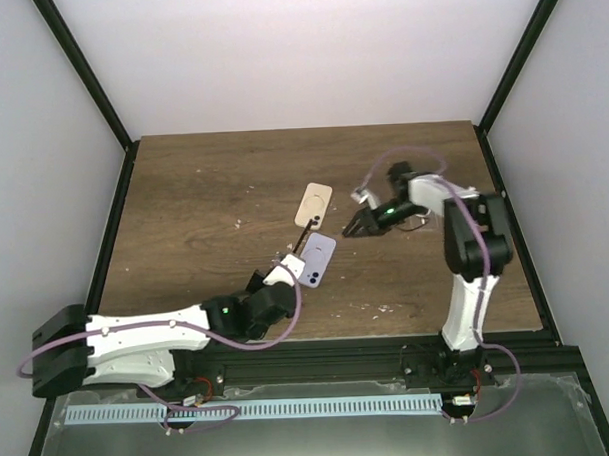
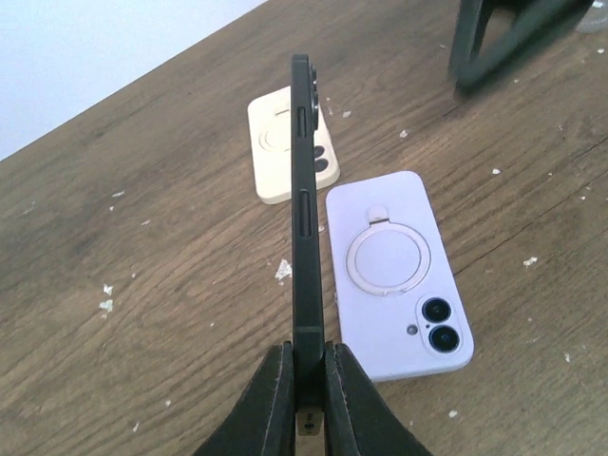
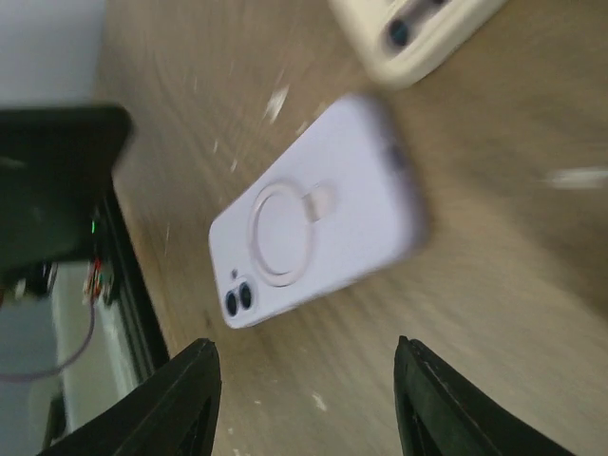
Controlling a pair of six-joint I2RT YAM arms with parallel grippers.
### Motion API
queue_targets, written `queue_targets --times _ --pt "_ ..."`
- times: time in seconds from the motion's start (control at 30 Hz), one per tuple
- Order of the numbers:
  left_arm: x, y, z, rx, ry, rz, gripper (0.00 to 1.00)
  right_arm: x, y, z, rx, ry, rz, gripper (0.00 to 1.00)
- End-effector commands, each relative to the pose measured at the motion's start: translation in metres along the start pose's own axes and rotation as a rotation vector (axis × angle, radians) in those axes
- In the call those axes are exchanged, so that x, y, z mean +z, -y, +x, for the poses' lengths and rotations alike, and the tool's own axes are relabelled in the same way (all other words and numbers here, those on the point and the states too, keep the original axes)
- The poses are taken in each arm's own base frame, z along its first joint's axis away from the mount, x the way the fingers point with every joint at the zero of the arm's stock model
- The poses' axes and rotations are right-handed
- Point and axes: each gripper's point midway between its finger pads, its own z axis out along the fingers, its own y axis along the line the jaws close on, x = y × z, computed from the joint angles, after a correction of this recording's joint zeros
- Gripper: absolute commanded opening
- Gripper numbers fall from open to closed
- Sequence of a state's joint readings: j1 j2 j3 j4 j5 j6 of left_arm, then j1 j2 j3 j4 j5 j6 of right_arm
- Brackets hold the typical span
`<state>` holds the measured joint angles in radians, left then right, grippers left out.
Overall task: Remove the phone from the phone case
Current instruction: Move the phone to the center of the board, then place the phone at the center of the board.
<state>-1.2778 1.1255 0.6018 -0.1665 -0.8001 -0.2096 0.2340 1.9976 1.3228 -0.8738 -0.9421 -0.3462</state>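
1. While the left claw (image 2: 309, 380) is clamped on the bottom end of a dark phone (image 2: 306, 209), holding it on edge above the table (image 2: 142, 285), the right claw (image 3: 309, 408) hangs half open and empty.
2. Below lies a lilac case (image 2: 399, 275), ring up, lenses showing; a beige case (image 2: 285, 142) lies beyond.
3. Likely step: laying down the held phone. Whether it is bare or cased, I cannot tell.
4. Next, the left claw needs to set the phone down and let go.

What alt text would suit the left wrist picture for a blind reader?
The left gripper clamps a black phone edge-on over a wooden table. A lilac case with a ring stand lies flat beside it, a beige case behind.
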Motion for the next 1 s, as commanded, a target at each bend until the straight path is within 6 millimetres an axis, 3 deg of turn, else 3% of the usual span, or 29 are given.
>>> queue_targets --times 0.0,0.17,0.27,0.4,0.47,0.6,0.8,0.97 --pt "0.020 0.012 -0.040 -0.015 0.056 0.011 0.00 -0.101 0.012 -0.021 -0.028 0.274 0.135 0.51" --pt "0.067 0.038 -0.061 0.086 -0.009 0.021 0.00 -0.182 0.028 -0.003 -0.025 0.520 0.384 0.51" --pt "0.096 0.055 -0.076 0.151 -0.024 0.006 0.00 -0.211 0.026 0.009 -0.047 0.642 0.521 0.51" --pt "0.129 0.073 -0.090 0.208 -0.021 -0.001 0.00 -0.232 0.018 0.013 -0.077 0.734 0.570 0.54" --pt "0.143 0.081 -0.098 0.235 -0.022 -0.002 0.00 -0.235 0.009 0.015 -0.101 0.758 0.519 0.54" --pt "0.168 0.090 -0.107 0.291 -0.059 -0.066 0.00 -0.233 0.015 0.021 -0.063 0.769 0.482 0.54" --pt "0.191 0.093 -0.094 0.309 -0.143 -0.183 0.00 -0.240 0.023 0.026 -0.025 0.787 0.460 0.54" --pt "0.204 0.107 -0.087 0.347 -0.153 -0.183 0.00 -0.242 0.023 0.025 -0.032 0.793 0.464 0.54"
